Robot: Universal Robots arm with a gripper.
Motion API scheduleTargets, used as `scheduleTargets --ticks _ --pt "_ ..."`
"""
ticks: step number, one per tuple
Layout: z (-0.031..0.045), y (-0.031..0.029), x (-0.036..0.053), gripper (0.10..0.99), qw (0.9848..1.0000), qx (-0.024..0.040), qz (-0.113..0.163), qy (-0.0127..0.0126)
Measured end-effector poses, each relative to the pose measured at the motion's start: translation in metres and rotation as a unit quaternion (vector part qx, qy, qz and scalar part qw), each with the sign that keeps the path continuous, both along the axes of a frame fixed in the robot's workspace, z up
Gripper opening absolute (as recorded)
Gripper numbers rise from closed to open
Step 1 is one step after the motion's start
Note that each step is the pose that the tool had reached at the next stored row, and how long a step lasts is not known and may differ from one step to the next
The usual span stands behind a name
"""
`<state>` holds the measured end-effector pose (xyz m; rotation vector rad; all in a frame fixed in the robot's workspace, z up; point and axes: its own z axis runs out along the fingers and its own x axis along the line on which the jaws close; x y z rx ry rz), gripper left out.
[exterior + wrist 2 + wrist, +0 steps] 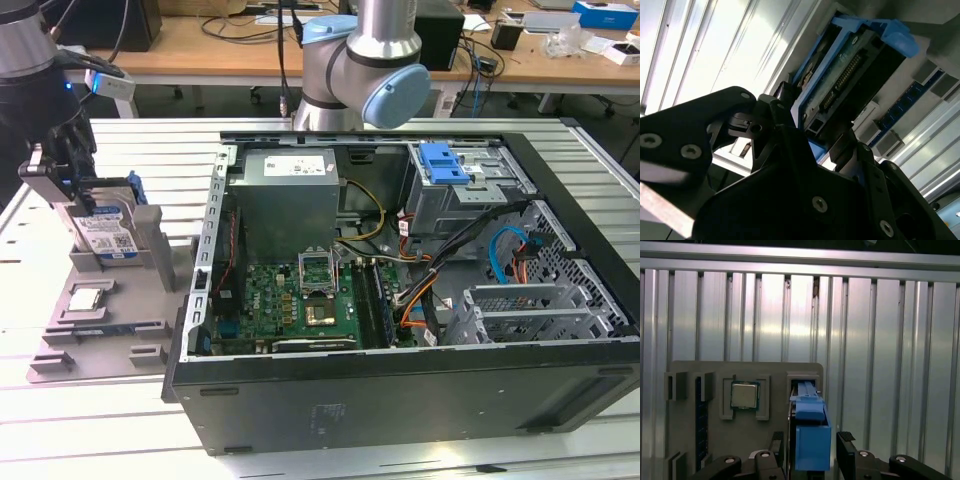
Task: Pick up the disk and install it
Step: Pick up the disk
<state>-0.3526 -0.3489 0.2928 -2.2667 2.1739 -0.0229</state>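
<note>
Exterior view, disk point(108, 238): stands on edge in the grey holder point(150, 245) at the exterior view's left, outside the open computer case point(400, 400)
Exterior view, gripper point(80, 195): just above the disk's top edge
First wrist view, fingers point(845, 440): spread, one each side of the disk point(812, 445), narrow gaps showing
First wrist view, processor chip point(745, 395): in a holder pocket beside the disk
Second wrist view, fingers point(780, 112): straddle the disk's point(850, 65) connector end

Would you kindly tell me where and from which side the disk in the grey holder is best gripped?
Take the disk by its exposed upper end, from above, pinching across its thin dimension onto the two broad faces. It stands upright on edge in the grey holder, whose walls cover the lower part. The gripper hangs open astride that end.
</note>
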Motion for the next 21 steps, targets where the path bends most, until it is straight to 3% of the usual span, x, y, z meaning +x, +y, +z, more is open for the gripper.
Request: scheduleTargets --ticks 4,7,21 --pt "0.0 0.0 -0.0001 0.529 1.0 0.0 0.0 0.0" --pt "0.0 0.0 -0.0001 0.369 1.0 0.0001 0.0 0.0" --pt "0.0 0.0 -0.0003 0.369 1.0 0.0 0.0 0.0"
